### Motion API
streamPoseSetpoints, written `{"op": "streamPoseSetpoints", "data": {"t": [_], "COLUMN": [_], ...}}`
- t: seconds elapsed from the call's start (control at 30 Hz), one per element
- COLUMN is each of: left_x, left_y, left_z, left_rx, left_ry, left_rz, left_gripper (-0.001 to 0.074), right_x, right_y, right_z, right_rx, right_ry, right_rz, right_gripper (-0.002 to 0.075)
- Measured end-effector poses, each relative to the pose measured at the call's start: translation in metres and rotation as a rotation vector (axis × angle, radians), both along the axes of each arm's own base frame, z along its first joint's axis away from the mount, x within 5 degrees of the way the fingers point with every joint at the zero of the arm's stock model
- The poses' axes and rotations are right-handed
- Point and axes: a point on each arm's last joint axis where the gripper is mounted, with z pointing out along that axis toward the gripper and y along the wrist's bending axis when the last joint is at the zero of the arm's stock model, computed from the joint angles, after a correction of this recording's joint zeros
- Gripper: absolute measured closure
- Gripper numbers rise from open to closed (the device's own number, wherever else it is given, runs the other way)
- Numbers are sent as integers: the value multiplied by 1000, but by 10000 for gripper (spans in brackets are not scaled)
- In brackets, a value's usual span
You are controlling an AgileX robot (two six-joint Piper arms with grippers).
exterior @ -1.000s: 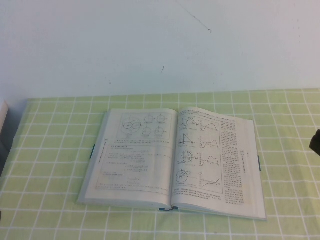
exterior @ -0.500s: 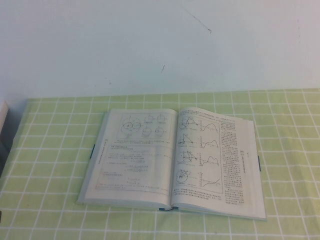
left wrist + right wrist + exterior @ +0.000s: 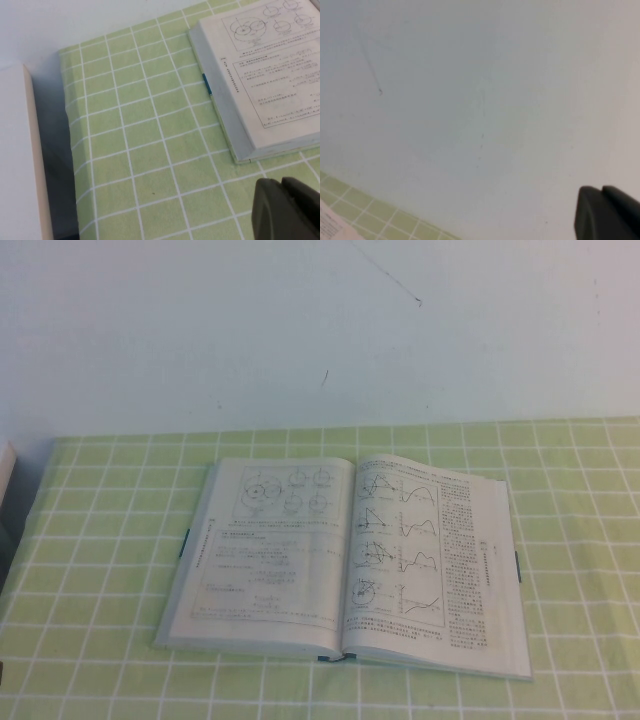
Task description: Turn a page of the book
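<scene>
A large open book lies flat on a tabletop covered in a green-and-white checked cloth, in front of a plain white wall. Its spine runs from the near edge away toward the wall, so each page's long axis points front to back, and the whole book is turned slightly on the tabletop. The left-hand page, with circular diagrams along its top and text below, lies flat; the facing right-hand leaf shows a column of small diagrams and curves. Neither arm appears in the high view. The left gripper shows only as a dark tip in its own wrist view, hovering over bare cloth just off the book's near left corner, and whether its fingers are wide or narrow cannot be told. The right gripper is raised and aimed at the wall, well away from the book, and its fingers likewise cannot be judged. No leaf is lifted, so the book reads as settled. Any further turn would best start at a leaf's free outer edge, lifting only a single sheet and sweeping it across the spine.
</scene>
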Motion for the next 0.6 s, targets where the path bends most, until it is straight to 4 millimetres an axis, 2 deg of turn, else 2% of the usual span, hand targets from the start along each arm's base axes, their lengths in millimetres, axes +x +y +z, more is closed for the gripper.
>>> {"op": "streamPoseSetpoints", "data": {"t": [0.1, 0.27, 0.47, 0.6], "left_x": [0, 0, 0, 0], "left_y": [0, 0, 0, 0], "left_z": [0, 0, 0, 0], "left_rx": [0, 0, 0, 0], "left_ry": [0, 0, 0, 0], "left_rz": [0, 0, 0, 0], "left_gripper": [739, 739, 739, 739], "right_x": [-8, -18, -28, -35], "right_y": [-4, -6, -10, -13], "right_z": [-21, -53, -94, -107], "right_rx": [33, 55, 150, 197], "right_ry": [-39, 2, 217, 308], "right_rz": [-13, -40, -140, -204], "right_gripper": [728, 728, 728, 728]}}
